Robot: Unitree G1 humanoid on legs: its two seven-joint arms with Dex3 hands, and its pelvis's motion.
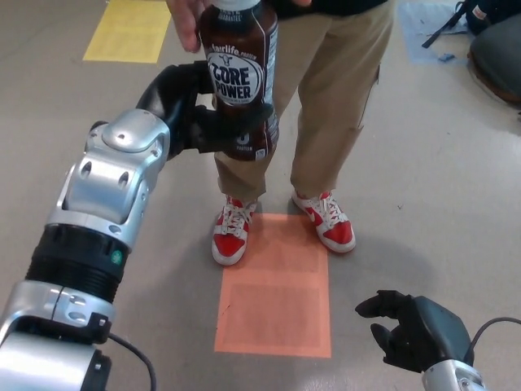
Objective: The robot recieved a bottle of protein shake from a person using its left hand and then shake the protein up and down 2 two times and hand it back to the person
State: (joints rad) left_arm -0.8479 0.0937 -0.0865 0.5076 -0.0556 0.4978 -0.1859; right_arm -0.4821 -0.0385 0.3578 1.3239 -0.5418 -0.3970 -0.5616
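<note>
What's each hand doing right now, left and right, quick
Left hand: shut on the bottle, which a person's hand is also reaching at the top.
Right hand: open, holding nothing.
</note>
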